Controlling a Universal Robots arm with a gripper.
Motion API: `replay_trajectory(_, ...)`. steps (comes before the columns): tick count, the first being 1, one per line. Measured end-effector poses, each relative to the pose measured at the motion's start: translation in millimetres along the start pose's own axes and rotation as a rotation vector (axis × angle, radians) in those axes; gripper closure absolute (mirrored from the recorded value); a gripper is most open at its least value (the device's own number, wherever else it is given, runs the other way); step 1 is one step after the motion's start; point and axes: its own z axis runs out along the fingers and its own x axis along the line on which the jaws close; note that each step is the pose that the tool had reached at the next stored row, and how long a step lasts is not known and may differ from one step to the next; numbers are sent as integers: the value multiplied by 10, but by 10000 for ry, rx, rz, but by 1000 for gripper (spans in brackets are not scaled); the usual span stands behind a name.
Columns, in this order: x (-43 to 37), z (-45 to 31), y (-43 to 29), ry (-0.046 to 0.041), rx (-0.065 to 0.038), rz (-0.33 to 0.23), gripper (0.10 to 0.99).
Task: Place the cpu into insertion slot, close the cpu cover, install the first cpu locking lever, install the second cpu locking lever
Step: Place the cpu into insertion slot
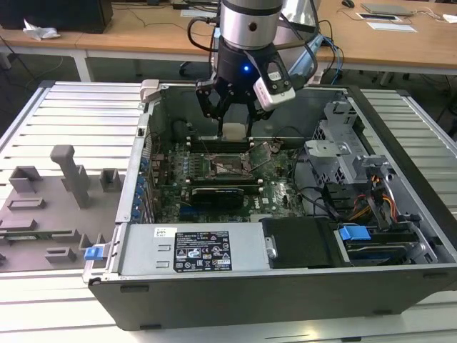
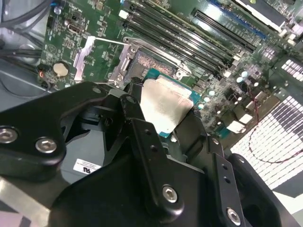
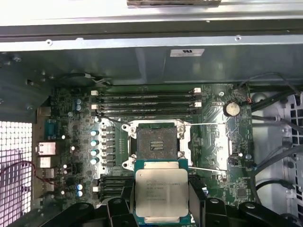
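1. The motherboard (image 3: 71, 142) was seen inside the opened computer case (image 1: 285, 300).
2. The gripper (image 1: 234, 126) was clenched on the cpu (image 3: 161, 191), held above the board near the socket.
3. The insertion slot (image 3: 155, 144) was found empty; no step was judged completed.

A slatted silver-grey metal workbench (image 1: 78, 114) is seen in front; long light-brown wooden desks (image 1: 121, 32) are set beyond its far edge.

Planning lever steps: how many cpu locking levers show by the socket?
2: one lever on the insertion slot's side toward the memory slots, the other lever toward the held cpu.
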Motion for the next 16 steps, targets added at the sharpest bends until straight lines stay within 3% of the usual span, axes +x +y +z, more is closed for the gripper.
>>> replay_trajectory(16, 0, 22, -2, -251, -25, 2901, 545)
